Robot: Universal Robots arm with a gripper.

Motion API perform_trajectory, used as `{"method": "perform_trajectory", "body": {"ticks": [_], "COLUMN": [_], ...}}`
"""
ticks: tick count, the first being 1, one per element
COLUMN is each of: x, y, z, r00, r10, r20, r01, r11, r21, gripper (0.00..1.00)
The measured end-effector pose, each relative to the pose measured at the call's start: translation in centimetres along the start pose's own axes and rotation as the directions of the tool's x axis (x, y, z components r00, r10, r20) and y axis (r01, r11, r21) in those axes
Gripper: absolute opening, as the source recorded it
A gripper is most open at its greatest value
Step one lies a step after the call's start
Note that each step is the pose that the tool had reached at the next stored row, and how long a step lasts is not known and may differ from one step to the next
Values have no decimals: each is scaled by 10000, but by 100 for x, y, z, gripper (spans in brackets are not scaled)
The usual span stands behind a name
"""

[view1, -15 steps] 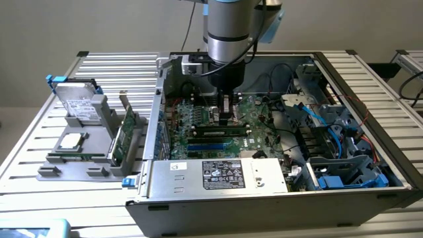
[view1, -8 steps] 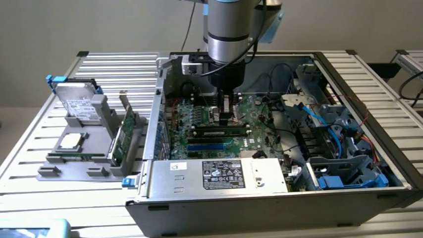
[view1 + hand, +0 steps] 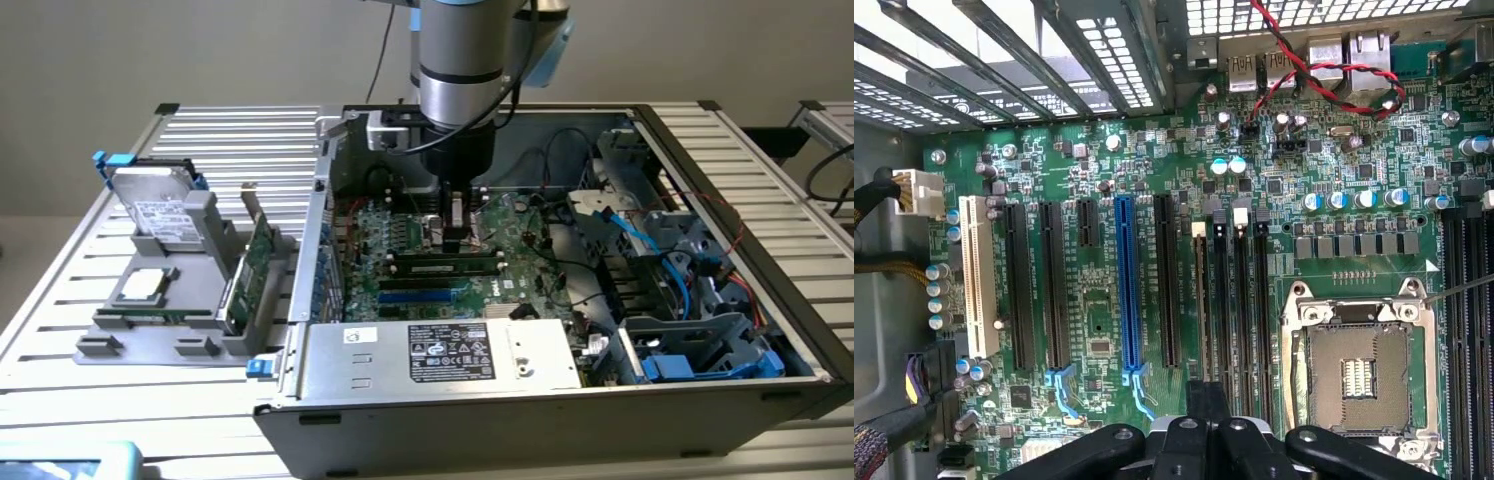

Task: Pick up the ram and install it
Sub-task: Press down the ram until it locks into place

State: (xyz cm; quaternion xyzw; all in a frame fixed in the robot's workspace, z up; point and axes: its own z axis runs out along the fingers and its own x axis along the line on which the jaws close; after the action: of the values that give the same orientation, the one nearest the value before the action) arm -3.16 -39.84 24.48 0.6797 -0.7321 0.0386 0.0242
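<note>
we see the gripper [image 3: 458, 238] low inside the open computer case [image 3: 747, 400], its tip right over the memory slots of the motherboard [image 3: 400, 262]. we cannot tell from either view whether its jaws are spread or pinching anything; in the wrist view the gripper [image 3: 1206, 415] shows as dark parts with a narrow dark piece rising between them, in line with the memory slots [image 3: 1239, 310].

just under the tip in the exterior view, the ram [image 3: 447, 268] lies as a long dark stick along the slot rows, with blue slots beside it on the side nearer the power supply [image 3: 441, 352]. we cannot tell if it is fully seated or whether the gripper touches it.

in the wrist view the empty processor socket [image 3: 1359, 375] sits just beside the memory slots, and a blue expansion slot [image 3: 1125, 285] and a white one [image 3: 979, 275] stand further off.

outside the case, toward the exterior view's left, a grey holder [image 3: 160, 325] on the slatted table [image 3: 80, 260] carries a hard drive [image 3: 158, 210], a square silver processor chip [image 3: 144, 285] and a green expansion card [image 3: 254, 265] standing on edge.
</note>
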Motion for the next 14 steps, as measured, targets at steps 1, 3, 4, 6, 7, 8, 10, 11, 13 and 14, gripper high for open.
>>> {"method": "perform_trajectory", "body": {"ticks": [1, 3, 4, 6, 7, 8, 10, 11, 13, 14], "x": [0, 1, 0, 0, 0, 0, 0, 0, 0, 0], "y": [0, 0, 0, 0, 0, 0, 0, 0, 0, 0], "z": [0, -1, 0, 0, 0, 0, 1, 0, 0, 1], "r00": [10000, 9994, 9987, 9964, 9950, 9932, 9890, 9867, 9822, 9798], "r10": [54, 347, 513, 850, 996, 1163, 1480, 1622, 1879, 2001], "r20": [-2, -10, -14, -24, -30, -34, -45, -51, -61, -67], "r01": [-54, -347, -513, -850, -996, -1163, -1480, -1623, -1879, -2002], "r11": [10000, 9994, 9987, 9964, 9950, 9932, 9889, 9866, 9820, 9796], "r21": [-5, -31, -45, -74, -87, -101, -128, -140, -161, -171], "gripper": [11, 11, 11, 11, 11, 11, 11, 11, 11, 11]}}
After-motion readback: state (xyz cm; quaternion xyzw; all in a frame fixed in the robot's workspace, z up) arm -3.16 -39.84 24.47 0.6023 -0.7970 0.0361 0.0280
